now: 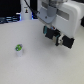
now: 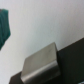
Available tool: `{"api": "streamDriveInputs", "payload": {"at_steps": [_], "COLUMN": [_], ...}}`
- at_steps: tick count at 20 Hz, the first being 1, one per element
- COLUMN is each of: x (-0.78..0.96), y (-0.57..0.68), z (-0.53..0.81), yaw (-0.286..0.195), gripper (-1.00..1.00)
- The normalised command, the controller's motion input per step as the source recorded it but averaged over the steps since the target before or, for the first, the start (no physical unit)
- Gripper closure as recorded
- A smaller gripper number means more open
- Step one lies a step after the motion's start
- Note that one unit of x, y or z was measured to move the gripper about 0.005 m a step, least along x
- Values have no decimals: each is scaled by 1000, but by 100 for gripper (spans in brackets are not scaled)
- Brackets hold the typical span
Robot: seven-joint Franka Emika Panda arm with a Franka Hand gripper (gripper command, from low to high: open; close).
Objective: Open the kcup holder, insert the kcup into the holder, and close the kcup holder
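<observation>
The kcup (image 1: 19, 49), a tiny white pod with a green top, stands upright on the white table (image 1: 40, 65) at the exterior view's left. My gripper (image 1: 56, 37) hangs above the table at the exterior view's upper right, well away from the kcup. Its two dark fingers stand apart with nothing between them. The kcup holder does not show in the exterior view. The blurred wrist view shows a black boxy shape (image 2: 72, 52) with a grey slab (image 2: 41, 62) on it; I cannot tell whether this is the holder.
Dark equipment and cables (image 1: 15, 15) lie along the table's far edge in the exterior view. A blurred teal object (image 2: 4, 27) sits at the edge of the wrist view.
</observation>
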Motion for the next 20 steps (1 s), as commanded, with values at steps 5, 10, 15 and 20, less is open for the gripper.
{"api": "streamDriveInputs", "payload": {"at_steps": [5,10,15,20], "x": [-348,-351,-298,-221], "y": [-379,-416,-492,-556], "z": [46,5,-36,-136], "yaw": [-264,-255,-250,-252], "gripper": [-100,-100,-100,-100]}}
